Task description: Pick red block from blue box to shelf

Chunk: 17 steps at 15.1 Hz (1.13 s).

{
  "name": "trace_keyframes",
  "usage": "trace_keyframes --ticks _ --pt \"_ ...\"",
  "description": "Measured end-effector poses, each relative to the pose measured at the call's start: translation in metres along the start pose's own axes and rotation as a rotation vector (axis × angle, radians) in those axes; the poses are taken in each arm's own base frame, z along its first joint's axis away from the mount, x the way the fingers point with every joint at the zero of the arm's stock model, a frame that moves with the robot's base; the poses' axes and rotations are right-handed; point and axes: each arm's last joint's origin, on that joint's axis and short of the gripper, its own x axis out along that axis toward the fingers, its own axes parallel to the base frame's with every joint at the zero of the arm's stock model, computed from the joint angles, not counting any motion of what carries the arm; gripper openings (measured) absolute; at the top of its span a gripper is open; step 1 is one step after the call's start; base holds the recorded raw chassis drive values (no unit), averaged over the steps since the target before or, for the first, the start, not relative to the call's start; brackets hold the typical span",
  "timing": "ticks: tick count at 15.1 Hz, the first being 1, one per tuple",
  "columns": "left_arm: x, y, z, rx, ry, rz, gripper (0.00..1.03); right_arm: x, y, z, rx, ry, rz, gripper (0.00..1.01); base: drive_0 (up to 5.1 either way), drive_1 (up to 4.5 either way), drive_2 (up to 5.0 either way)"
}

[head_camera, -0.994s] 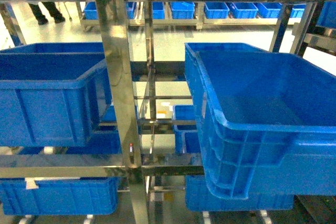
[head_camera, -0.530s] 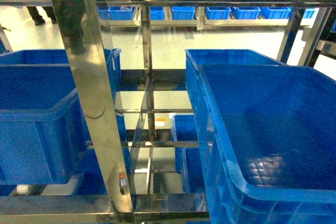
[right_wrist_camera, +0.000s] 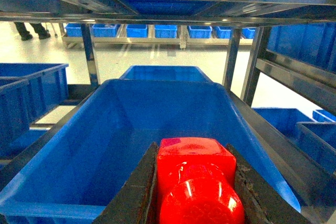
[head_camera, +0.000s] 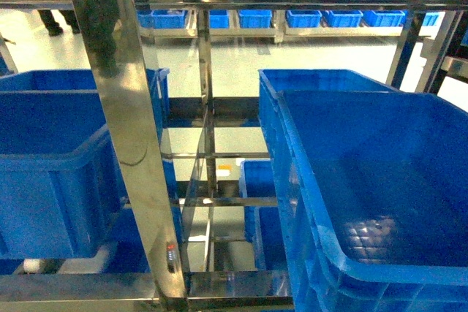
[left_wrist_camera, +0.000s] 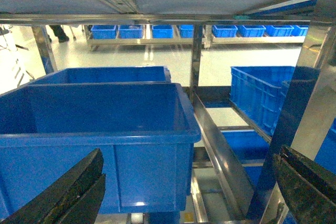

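The red block (right_wrist_camera: 195, 169) is glossy, and its round stud faces the right wrist camera. My right gripper (right_wrist_camera: 192, 150) is shut on it, one dark finger on each side. The block hangs above the near end of a dark blue crate (right_wrist_camera: 100, 145) that stands inside the steel shelf (head_camera: 139, 166). My left gripper (left_wrist_camera: 189, 192) is open with nothing between its fingers, in front of another dark blue crate (left_wrist_camera: 105, 145). Neither gripper shows in the head view. The blue box is out of view.
Mirror-like shelf posts (left_wrist_camera: 197, 56) and cross rails (head_camera: 219, 201) stand between the crates. A shelf tier (right_wrist_camera: 157, 3) runs close overhead. A large dark blue crate (head_camera: 380, 180) is at the right and another (head_camera: 51, 173) at the left. More crates line the far rack.
The head view came closer to the rack and looks deeper into the right-hand crate than a second ago. Over the last half second nothing has visibly moved.
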Motion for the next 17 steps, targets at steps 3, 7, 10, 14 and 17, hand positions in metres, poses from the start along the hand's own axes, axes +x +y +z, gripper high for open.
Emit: trace_keyframes --ticks 3,7,10,14,17 --pt "0.0 0.0 0.0 0.0 0.0 0.0 0.98 0.0 0.0 0.0 0.0 0.0 0.0 0.28 0.0 0.0 0.0" --pt "0.0 0.0 0.0 0.0 0.0 0.0 0.98 0.0 0.0 0.0 0.0 0.0 0.0 0.28 0.0 0.0 0.0" --pt "0.0 0.0 0.0 0.0 0.0 0.0 0.98 0.0 0.0 0.0 0.0 0.0 0.0 0.28 0.0 0.0 0.0" --pt "0.0 0.0 0.0 0.0 0.0 0.0 0.98 0.0 0.0 0.0 0.0 0.0 0.0 0.28 0.0 0.0 0.0" --pt "0.0 0.0 0.0 0.0 0.0 0.0 0.98 0.0 0.0 0.0 0.0 0.0 0.0 0.28 0.0 0.0 0.0"
